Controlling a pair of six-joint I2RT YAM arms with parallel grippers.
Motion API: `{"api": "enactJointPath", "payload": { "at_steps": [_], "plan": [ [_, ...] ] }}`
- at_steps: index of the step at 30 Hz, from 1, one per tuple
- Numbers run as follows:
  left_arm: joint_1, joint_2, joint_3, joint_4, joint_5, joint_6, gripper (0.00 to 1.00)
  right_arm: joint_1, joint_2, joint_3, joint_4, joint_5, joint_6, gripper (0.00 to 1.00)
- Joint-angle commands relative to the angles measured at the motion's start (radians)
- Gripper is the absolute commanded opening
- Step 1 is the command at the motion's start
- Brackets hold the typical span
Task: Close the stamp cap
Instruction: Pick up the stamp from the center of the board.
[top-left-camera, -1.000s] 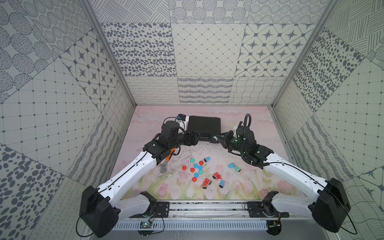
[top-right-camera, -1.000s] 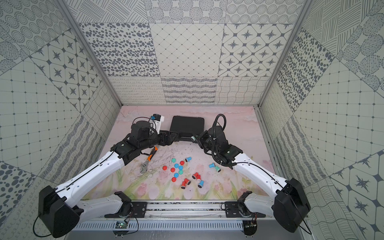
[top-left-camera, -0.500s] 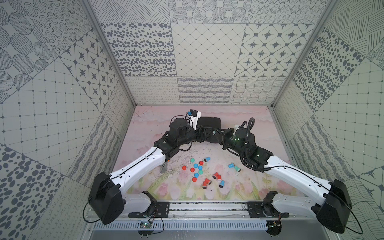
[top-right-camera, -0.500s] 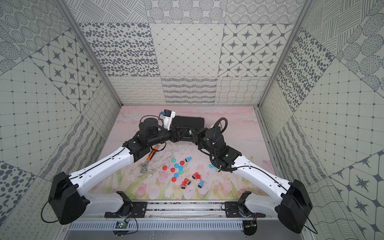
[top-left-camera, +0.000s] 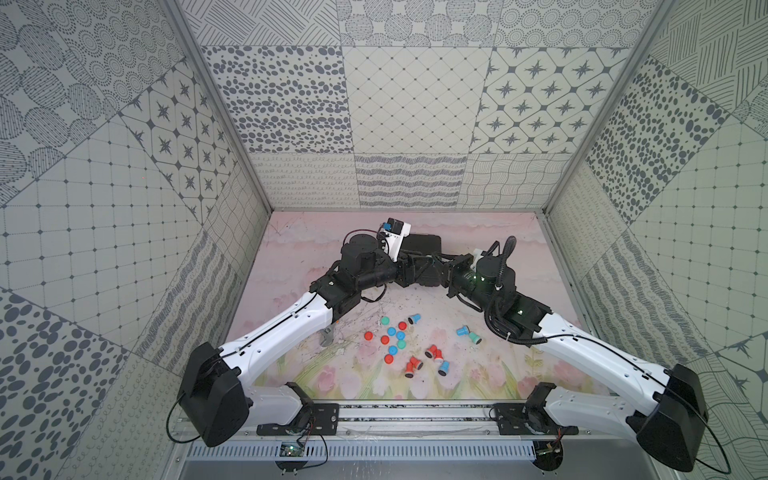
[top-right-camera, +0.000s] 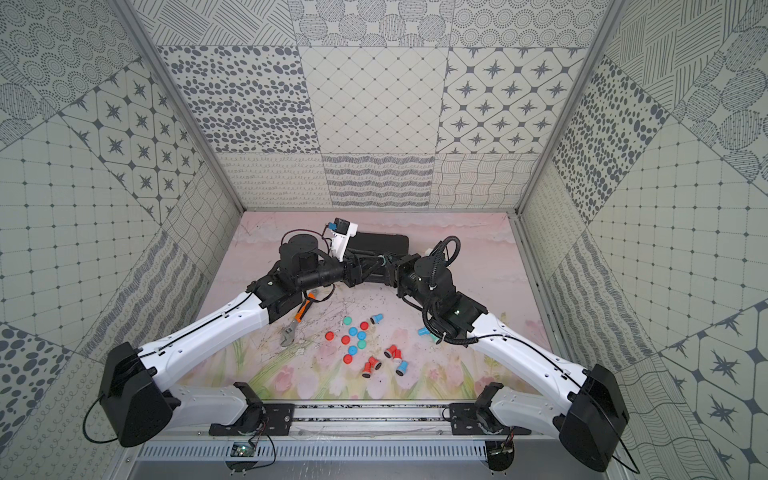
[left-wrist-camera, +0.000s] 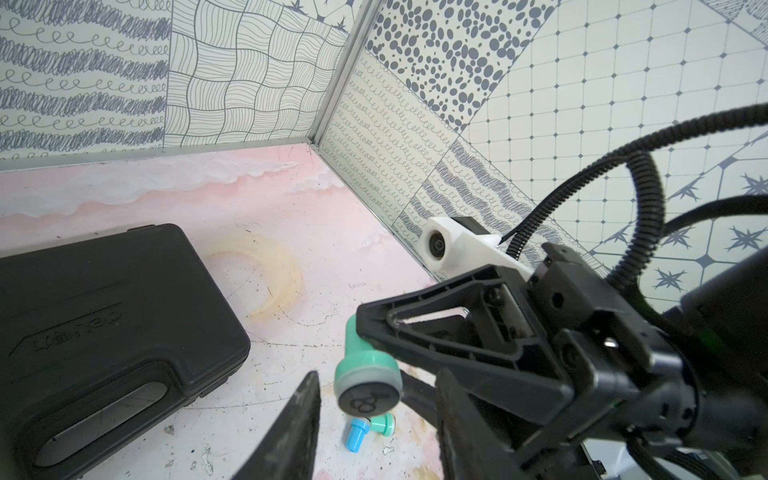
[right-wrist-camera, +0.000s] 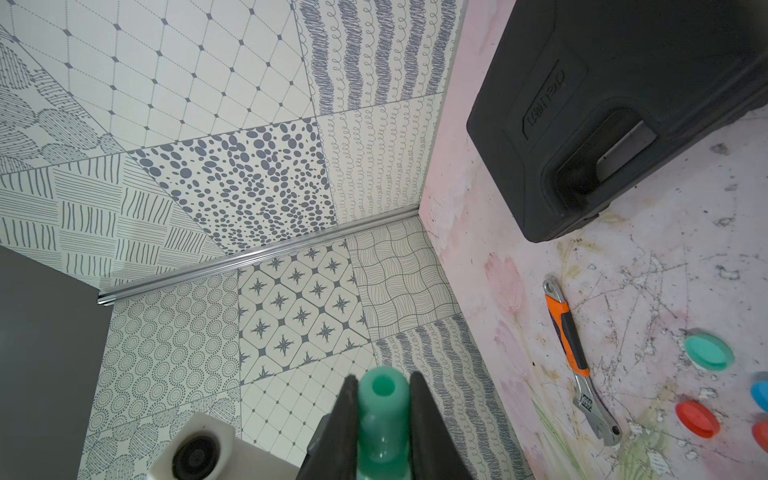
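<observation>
2 pincers now meet at 12 o'clock of the loose caps (top-left-camera: 391, 331). Your right pincer (right-wrist-camera: 383, 384) clamps the green stamp (left-wrist-camera: 368, 388) by its stem above the desk (top-left-camera: 291, 257). Your left pincer (left-wrist-camera: 378, 376), narrowed within 1 second, stands open flanking the bare face, so capping looks unstarted.

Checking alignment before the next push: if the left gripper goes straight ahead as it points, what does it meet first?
The green stamp, its face end: the right gripper holds it just ahead, between the left gripper's open fingers. How near is unclear.
</observation>
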Motion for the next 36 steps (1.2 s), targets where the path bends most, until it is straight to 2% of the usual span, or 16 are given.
{"api": "enactJointPath", "payload": {
  "at_steps": [1, 9, 18, 25, 29, 33, 36],
  "plan": [
    [-0.004, 0.014, 0.027, 0.020, 0.049, 0.073, 0.47, 0.006, -0.009, 0.023, 0.054, 0.003, 0.026, 0.03],
    [-0.004, 0.027, 0.033, -0.001, 0.049, 0.093, 0.45, 0.008, -0.011, 0.025, 0.061, 0.004, 0.030, 0.03],
    [-0.003, 0.048, 0.057, -0.019, 0.034, 0.095, 0.38, 0.017, -0.005, 0.030, 0.070, 0.005, 0.027, 0.03],
    [-0.004, 0.048, 0.054, -0.027, 0.036, 0.095, 0.38, 0.026, -0.007, 0.030, 0.075, 0.012, 0.027, 0.03],
    [-0.003, 0.040, 0.042, -0.027, 0.035, 0.102, 0.32, 0.029, -0.010, 0.029, 0.073, 0.018, 0.027, 0.03],
    [-0.004, 0.027, 0.027, -0.029, 0.036, 0.118, 0.30, 0.028, -0.011, 0.030, 0.074, 0.021, 0.027, 0.03],
    [-0.004, 0.017, 0.018, -0.032, 0.028, 0.125, 0.33, 0.030, -0.009, 0.031, 0.074, 0.019, 0.028, 0.03]
  ]
}}
